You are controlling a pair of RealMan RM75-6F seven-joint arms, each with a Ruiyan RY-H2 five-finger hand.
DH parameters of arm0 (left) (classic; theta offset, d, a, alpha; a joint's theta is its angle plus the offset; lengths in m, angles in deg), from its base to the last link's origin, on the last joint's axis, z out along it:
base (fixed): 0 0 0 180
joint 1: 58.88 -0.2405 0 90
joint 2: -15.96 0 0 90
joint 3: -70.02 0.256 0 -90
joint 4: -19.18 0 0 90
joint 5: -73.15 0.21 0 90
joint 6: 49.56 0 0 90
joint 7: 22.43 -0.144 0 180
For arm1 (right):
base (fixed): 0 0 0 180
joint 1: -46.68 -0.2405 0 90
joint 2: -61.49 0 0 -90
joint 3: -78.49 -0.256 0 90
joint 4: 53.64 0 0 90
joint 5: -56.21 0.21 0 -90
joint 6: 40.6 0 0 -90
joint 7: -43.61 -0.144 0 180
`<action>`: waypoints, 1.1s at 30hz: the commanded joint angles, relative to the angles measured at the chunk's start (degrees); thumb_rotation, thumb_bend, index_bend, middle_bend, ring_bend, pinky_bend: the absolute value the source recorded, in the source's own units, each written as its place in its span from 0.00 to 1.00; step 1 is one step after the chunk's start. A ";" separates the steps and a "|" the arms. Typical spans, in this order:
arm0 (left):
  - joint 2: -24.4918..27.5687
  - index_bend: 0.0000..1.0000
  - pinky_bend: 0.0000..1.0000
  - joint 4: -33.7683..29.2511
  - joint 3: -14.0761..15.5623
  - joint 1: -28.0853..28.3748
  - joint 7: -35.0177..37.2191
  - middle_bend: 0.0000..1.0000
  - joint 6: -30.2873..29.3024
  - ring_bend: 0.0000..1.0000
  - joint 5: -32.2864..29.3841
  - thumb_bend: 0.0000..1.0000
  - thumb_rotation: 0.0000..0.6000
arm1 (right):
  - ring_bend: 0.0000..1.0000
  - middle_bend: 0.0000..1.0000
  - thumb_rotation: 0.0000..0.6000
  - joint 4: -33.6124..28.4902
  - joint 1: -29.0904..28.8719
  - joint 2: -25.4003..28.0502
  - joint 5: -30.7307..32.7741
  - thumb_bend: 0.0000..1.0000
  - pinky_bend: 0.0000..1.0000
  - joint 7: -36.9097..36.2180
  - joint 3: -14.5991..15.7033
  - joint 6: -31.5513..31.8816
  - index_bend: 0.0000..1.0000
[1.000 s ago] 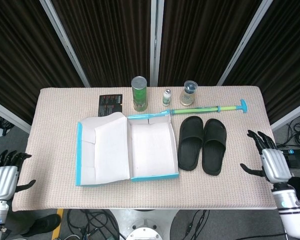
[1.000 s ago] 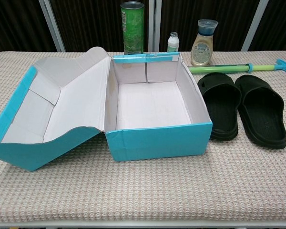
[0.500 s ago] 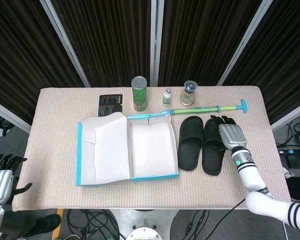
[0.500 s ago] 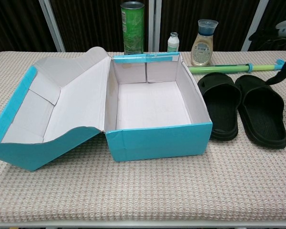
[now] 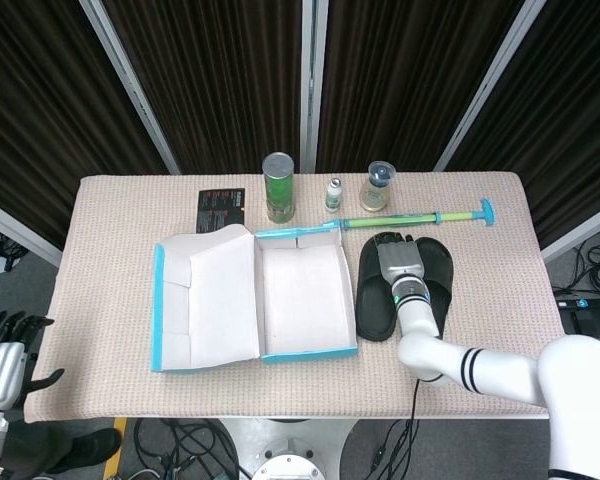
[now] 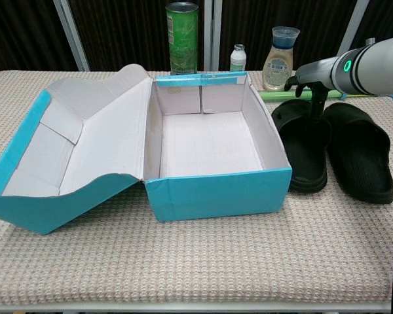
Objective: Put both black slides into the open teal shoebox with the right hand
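Two black slides lie side by side to the right of the open teal shoebox (image 5: 310,352) (image 6: 216,193). The left slide (image 5: 375,300) (image 6: 304,150) lies nearest the box, the right slide (image 5: 438,275) (image 6: 360,157) beyond it. My right hand (image 5: 398,262) (image 6: 314,85) hovers over the toe half of the left slide, palm down and holding nothing. Its dark fingers (image 6: 315,108) hang down toward that slide; contact is unclear. My left hand (image 5: 2,345) stays off the table's near left corner, fingers spread and empty.
The box lid (image 5: 205,295) lies open to the left. Behind the box and slides stand a green can (image 5: 278,186), a small white bottle (image 5: 333,193) and a glass bottle (image 5: 378,186). A green rod (image 5: 415,217) lies just behind the slides. A black card (image 5: 221,207) lies at back left.
My right hand has swung in from the table's right side, over the right slide and on leftward to the left slide. The left hand has barely moved.
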 commanded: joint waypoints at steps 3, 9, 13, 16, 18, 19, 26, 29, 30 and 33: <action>-0.07 0.26 0.06 0.33 -0.05 -0.06 0.37 0.21 0.14 0.11 -0.12 0.06 1.00 | 0.00 0.10 1.00 6.08 -2.21 -4.38 4.53 0.08 0.09 4.33 -0.19 0.57 0.07; -0.15 0.26 0.06 0.83 -0.12 -0.12 0.80 0.21 0.69 0.11 -0.65 0.06 1.00 | 0.00 0.11 1.00 10.44 -3.04 -7.29 6.29 0.08 0.09 8.17 -0.48 1.10 0.09; -0.26 0.26 0.06 1.08 -0.16 -0.05 1.07 0.21 0.90 0.11 -0.63 0.06 1.00 | 0.00 0.12 1.00 12.11 -3.16 -8.52 7.29 0.08 0.09 10.30 -1.08 0.91 0.11; -0.37 0.26 0.06 1.39 -0.18 -0.12 1.29 0.21 1.00 0.11 -0.79 0.06 1.00 | 0.00 0.12 1.00 13.43 -3.22 -9.51 7.61 0.08 0.10 11.99 -1.29 0.97 0.11; -0.44 0.26 0.06 1.66 -0.20 -0.18 1.48 0.21 1.07 0.11 -0.92 0.06 1.00 | 0.00 0.13 1.00 14.33 -3.29 -10.18 7.89 0.08 0.10 13.22 -1.53 0.83 0.11; -0.46 0.26 0.06 1.75 -0.23 -0.19 1.54 0.21 1.11 0.11 -0.97 0.06 1.00 | 0.00 0.13 1.00 14.73 -3.31 -10.48 7.98 0.08 0.10 13.67 -1.68 0.77 0.11; -0.70 0.26 0.06 2.29 -0.18 -0.44 2.06 0.21 1.32 0.11 -1.28 0.06 1.00 | 0.00 0.16 1.00 16.59 -2.85 -12.31 6.62 0.08 0.10 15.10 -2.84 -0.24 0.14; -0.75 0.26 0.06 2.46 -0.16 -0.58 2.22 0.21 1.23 0.11 -1.28 0.06 1.00 | 0.01 0.23 1.00 17.84 -1.89 -13.17 2.64 0.09 0.10 12.62 -3.16 -0.94 0.22; -0.75 0.26 0.07 2.48 -0.13 -0.64 2.24 0.21 1.21 0.11 -1.29 0.06 1.00 | 0.02 0.26 1.00 18.31 -1.43 -13.48 0.57 0.09 0.11 11.13 -3.23 -1.14 0.26; -0.65 0.26 0.06 2.44 -0.01 -0.78 2.25 0.21 1.21 0.11 -1.27 0.06 1.00 | 0.08 0.33 1.00 19.30 0.37 -13.93 -7.43 0.10 0.15 5.25 -3.35 -2.08 0.35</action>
